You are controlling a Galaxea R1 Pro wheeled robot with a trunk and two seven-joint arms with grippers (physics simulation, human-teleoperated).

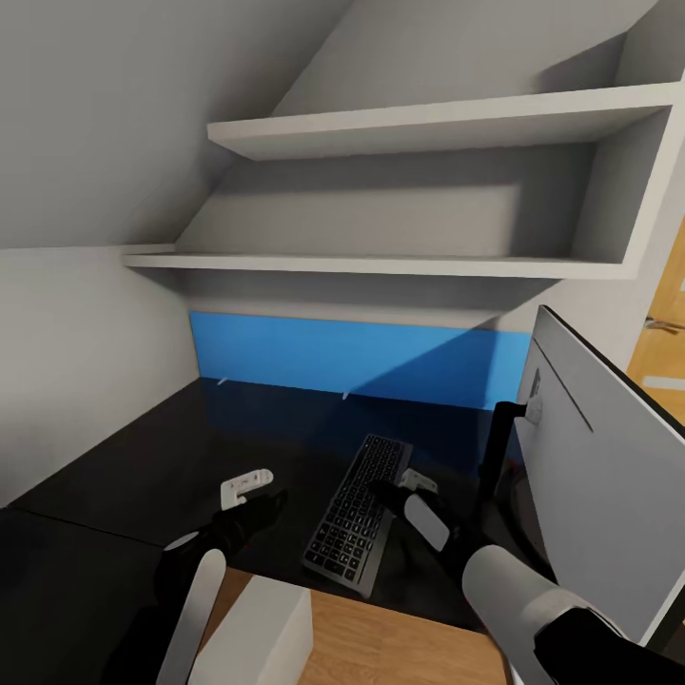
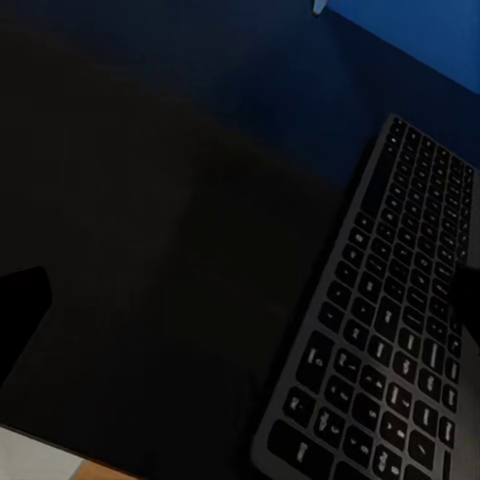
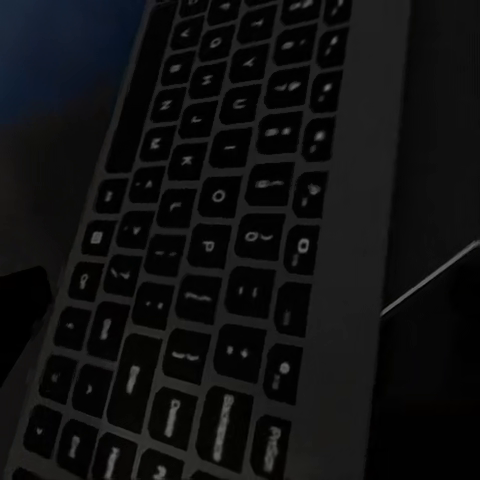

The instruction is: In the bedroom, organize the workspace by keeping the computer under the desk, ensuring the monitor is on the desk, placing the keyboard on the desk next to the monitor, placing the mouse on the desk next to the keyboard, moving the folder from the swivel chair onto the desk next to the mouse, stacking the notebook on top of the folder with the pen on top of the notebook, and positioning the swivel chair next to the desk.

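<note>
- The head view takes in the whole scene: one keyboard (image 1: 357,509) lying flat on the glossy black desk (image 1: 143,457), set at a slant with its near end by the front edge, and one monitor (image 1: 595,476) standing at the right with its light grey back toward the camera
- A blue panel (image 1: 352,360) runs along the back of the desk, under two white shelves (image 1: 400,266)
- A pale box (image 1: 252,633) sits in front of the desk, on the wooden floor (image 1: 400,647)
- The left wrist view adds the bare dark desktop beside the keyboard (image 2: 385,320), plus a corner of the blue panel (image 2: 420,30)
- The right wrist view gives a close look at the dark keys in their grey frame (image 3: 220,260)
- Two grippers: the left gripper (image 1: 249,487) hovers over bare desk, left of the keyboard and apart from it
- The right gripper (image 1: 404,485) is over the keyboard, its fingertips above the keys
- I cannot tell whether either pair of jaws is spread or closed
</note>
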